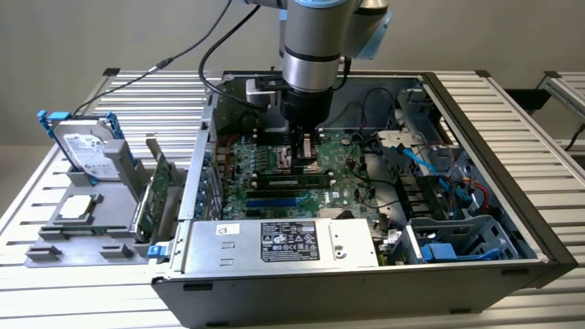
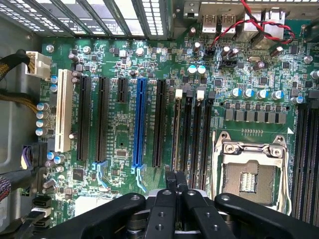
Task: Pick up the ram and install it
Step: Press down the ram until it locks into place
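Pincer (image 2: 175,185) is closed tight, empty, low over the motherboard (image 1: 274,179) inside the computer case (image 1: 475,137); the ram (image 1: 292,182) sits in its slot just nearer.

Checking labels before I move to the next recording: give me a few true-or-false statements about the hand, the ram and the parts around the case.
1. The hand is shut. True.
2. The hand grips the ram. False: nothing shows between its fingers, and the ram sits in a slot on the motherboard.
3. The hard drive is mounted inside the case. False: it stands in the grey holder outside the case, at the exterior view's left.
4. The processor socket is uncovered. True.
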You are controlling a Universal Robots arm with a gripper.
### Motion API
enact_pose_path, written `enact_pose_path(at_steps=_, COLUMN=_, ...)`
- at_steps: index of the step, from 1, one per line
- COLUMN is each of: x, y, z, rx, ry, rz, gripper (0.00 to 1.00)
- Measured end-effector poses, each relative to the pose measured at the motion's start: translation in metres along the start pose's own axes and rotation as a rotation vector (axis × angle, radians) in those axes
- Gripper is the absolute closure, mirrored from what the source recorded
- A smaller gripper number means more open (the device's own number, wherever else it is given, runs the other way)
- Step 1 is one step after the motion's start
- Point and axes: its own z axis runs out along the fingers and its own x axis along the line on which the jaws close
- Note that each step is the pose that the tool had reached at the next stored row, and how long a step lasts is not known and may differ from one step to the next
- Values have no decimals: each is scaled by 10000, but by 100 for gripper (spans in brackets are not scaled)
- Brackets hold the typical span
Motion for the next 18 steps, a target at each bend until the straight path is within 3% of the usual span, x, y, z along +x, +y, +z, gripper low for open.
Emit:
enact_pose_path(at_steps=5, x=-7, y=-5, z=91, rx=-2, ry=40, rz=2, gripper=89)
enact_pose_path(at_steps=7, x=-8, y=-6, z=121, rx=-10, ry=86, rz=3, gripper=89)
enact_pose_path(at_steps=12, x=-12, y=-7, z=141, rx=-7, ry=119, rz=6, gripper=89)
enact_pose_path(at_steps=18, x=1, y=2, z=-49, rx=-14, ry=120, rz=5, gripper=89)
